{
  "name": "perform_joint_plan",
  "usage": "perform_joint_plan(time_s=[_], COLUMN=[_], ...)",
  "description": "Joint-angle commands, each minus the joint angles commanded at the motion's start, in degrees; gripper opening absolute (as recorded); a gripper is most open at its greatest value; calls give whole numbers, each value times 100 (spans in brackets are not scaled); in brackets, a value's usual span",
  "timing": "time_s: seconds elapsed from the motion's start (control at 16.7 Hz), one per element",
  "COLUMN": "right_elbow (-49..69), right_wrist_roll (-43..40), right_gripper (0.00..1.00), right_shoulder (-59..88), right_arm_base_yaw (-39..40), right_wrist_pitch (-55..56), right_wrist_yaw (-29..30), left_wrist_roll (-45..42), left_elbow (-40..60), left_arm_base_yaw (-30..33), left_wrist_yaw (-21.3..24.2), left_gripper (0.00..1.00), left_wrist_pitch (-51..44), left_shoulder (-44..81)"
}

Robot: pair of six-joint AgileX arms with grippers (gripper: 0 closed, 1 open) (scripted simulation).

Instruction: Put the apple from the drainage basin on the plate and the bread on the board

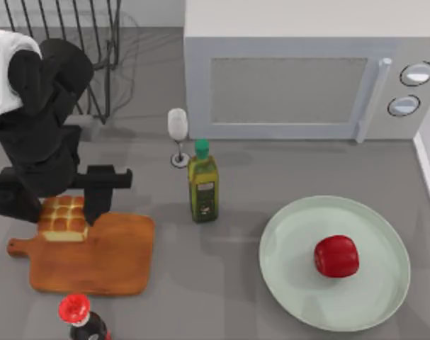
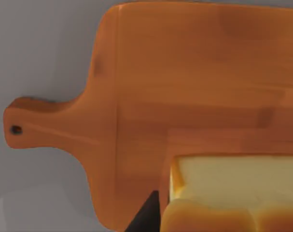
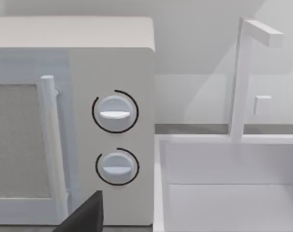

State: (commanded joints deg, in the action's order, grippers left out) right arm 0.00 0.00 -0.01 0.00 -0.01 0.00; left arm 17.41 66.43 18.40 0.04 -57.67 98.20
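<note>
The bread is held above the far left corner of the wooden board, near its handle. My left gripper reaches down over the bread, a dark finger against each side, shut on it. The left wrist view shows the bread, one finger at its side and the board beneath. The red apple rests on the mint-green plate at the right. In the right wrist view one dark finger of my right gripper faces the white drainage basin.
A microwave stands at the back, with a wine glass and a green oil bottle in front of it. A dark bottle with a red cap stands by the board's near edge. A wire rack is at the back left.
</note>
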Motion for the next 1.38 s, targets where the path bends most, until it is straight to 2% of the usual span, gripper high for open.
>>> perform_joint_plan(time_s=[1.38], right_elbow=[0], right_wrist_roll=[0], right_gripper=[100], right_shoulder=[0], right_arm_base_yaw=[0], right_wrist_pitch=[0], right_wrist_yaw=[0], left_wrist_roll=[-14], left_elbow=[-659], left_arm_base_yaw=[-8], left_wrist_yaw=[1], left_gripper=[0], left_wrist_pitch=[1035], left_shoulder=[376])
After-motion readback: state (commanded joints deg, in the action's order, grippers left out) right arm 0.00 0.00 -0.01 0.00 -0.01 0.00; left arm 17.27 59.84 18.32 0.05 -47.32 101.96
